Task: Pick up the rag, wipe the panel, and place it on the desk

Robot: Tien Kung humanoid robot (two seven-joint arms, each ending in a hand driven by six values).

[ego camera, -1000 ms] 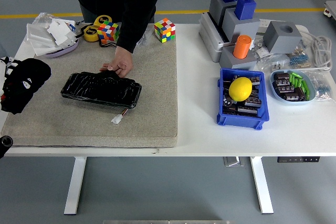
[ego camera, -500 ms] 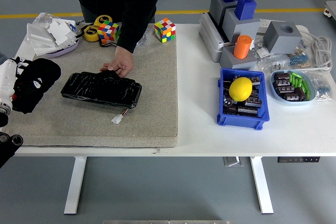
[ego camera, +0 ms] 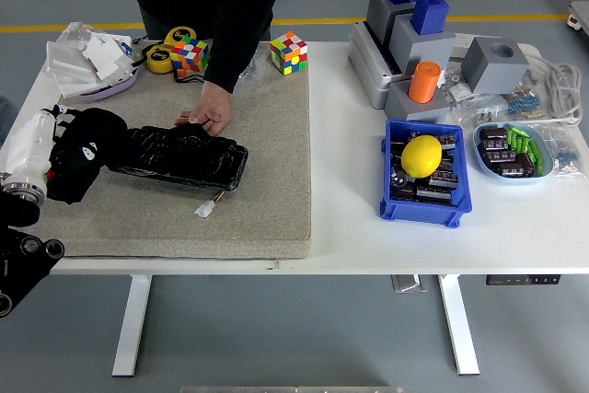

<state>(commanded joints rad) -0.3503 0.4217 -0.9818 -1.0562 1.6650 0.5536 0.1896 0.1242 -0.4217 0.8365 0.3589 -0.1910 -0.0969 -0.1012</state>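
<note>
Left hand: entered from left edge, clenched round black rag. Rag: bunched, overlapped left end of black panel. Panel: lay flat on beige felt mat, white connector trailed at its near right corner. Person's hand: rested on panel's far edge. Rubik's cubes: at mat's far edge. Blue bin: on white table, well right of mat, held yellow lemon.
</note>
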